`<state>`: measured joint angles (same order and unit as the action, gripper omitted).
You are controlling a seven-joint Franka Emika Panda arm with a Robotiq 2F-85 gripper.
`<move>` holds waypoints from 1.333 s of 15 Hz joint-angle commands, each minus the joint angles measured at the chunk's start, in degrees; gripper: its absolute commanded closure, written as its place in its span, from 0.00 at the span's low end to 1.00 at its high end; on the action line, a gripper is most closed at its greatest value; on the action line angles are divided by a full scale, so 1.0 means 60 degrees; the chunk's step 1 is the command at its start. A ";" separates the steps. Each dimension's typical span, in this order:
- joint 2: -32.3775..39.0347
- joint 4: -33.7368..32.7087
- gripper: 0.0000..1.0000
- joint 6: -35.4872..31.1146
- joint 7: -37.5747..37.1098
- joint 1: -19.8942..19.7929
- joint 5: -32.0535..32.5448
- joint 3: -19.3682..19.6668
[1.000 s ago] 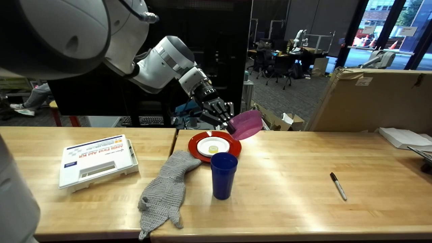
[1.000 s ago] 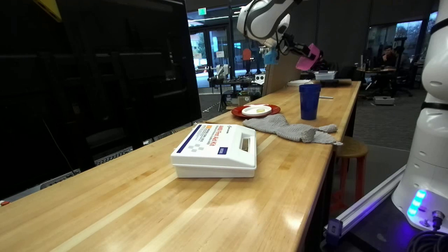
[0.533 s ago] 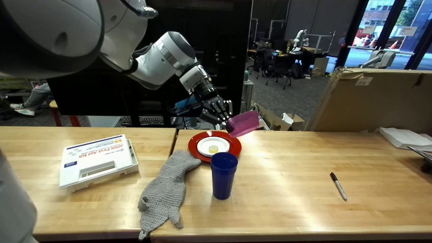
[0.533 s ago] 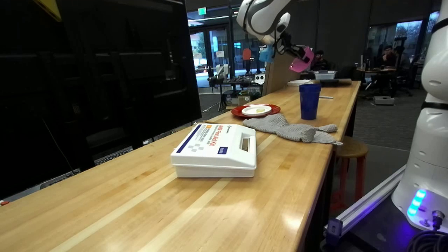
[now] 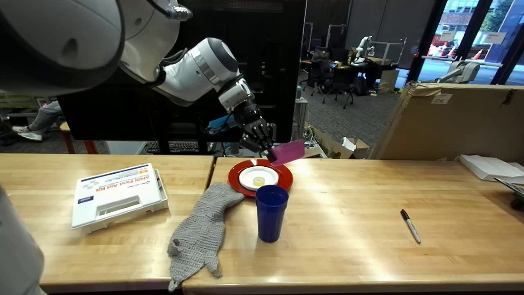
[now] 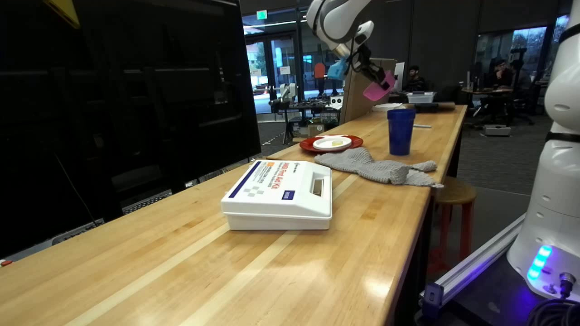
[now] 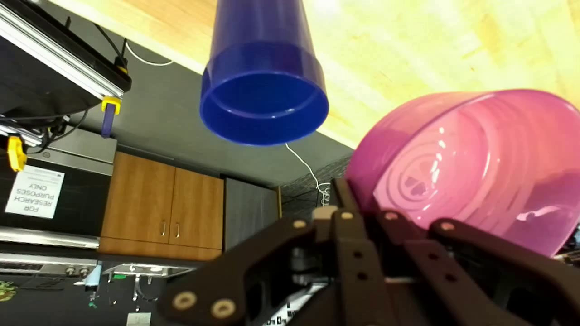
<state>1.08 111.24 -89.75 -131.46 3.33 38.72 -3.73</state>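
My gripper (image 7: 364, 199) is shut on the wall of a translucent pink bowl (image 7: 453, 158), with one finger outside it and the other largely hidden at the rim. In both exterior views the bowl (image 5: 290, 152) hangs tilted in the air near the table's back edge, clear of the tabletop. Below and beside it lies a red plate (image 5: 235, 183) bearing a smaller white plate (image 5: 246, 181) with a small yellowish piece (image 5: 258, 180) on top. A tall blue cup (image 5: 269, 219) stands upright in front of the plates; the wrist view shows this cup (image 7: 263, 95) with its open mouth toward the camera.
A grey crocheted cloth (image 5: 200, 233) lies left of the cup, touching the red plate. Further left is a white first aid kit (image 5: 116, 194). A black-capped marker (image 5: 410, 226) rests on the right. Behind the table stand a large dark screen (image 6: 136, 104) and a cardboard sheet (image 5: 450, 123).
My gripper has carried the pink bowl leftward in both exterior views, and lower in one of them, with its tilt changing. It stays shut on the bowl. Everything on the table is unmoved.
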 commanded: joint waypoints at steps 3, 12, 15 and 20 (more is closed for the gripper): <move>-0.0400 0.0497 0.99 -0.1230 0.0588 -0.0131 -0.0719 0.0164; -0.0438 0.1211 0.99 -0.3344 0.1051 -0.0349 -0.1271 0.0417; -0.0414 0.1387 0.99 -0.3845 0.1365 -0.0380 -0.1699 0.0463; -0.0439 0.1697 0.99 -0.4733 0.1920 -0.0364 -0.2010 0.0469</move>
<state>0.78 118.89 -114.86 -122.60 1.37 28.64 -1.17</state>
